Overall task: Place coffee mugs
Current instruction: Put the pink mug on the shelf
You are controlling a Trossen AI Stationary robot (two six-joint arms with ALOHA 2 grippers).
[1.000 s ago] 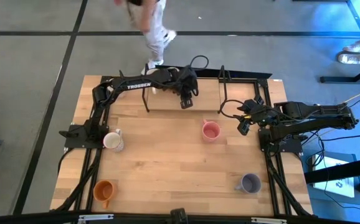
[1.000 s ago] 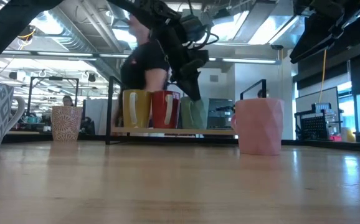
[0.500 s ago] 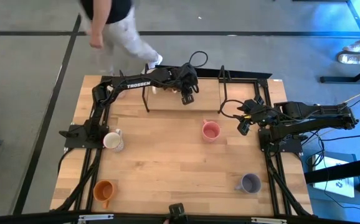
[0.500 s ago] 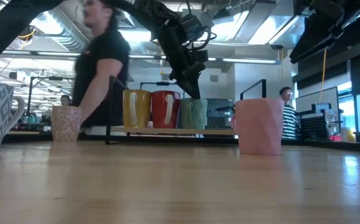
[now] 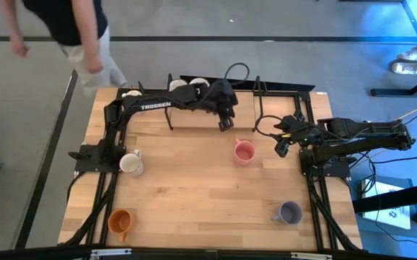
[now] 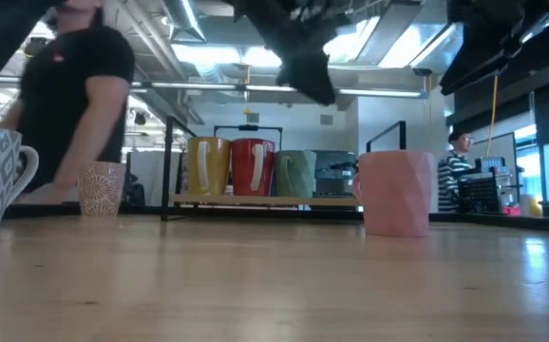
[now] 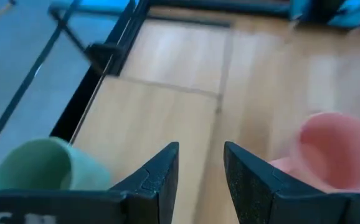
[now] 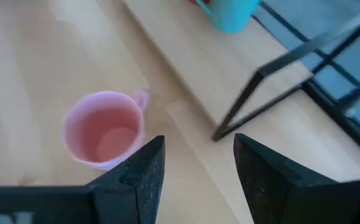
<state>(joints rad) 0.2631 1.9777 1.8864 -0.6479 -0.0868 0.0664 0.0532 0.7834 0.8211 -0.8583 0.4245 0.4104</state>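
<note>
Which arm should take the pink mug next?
Probably right. The right gripper hovers open just beside the pink faceted ceramic mug, and its wrist view looks straight down into the mug. The left gripper, also open and empty, is farther back by the raised wooden shelf.

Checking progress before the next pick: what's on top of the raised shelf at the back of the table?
On the shelf, the low view shows a yellow mug, a red mug and a green mug in a row. From above, the left arm covers most of them.
</note>
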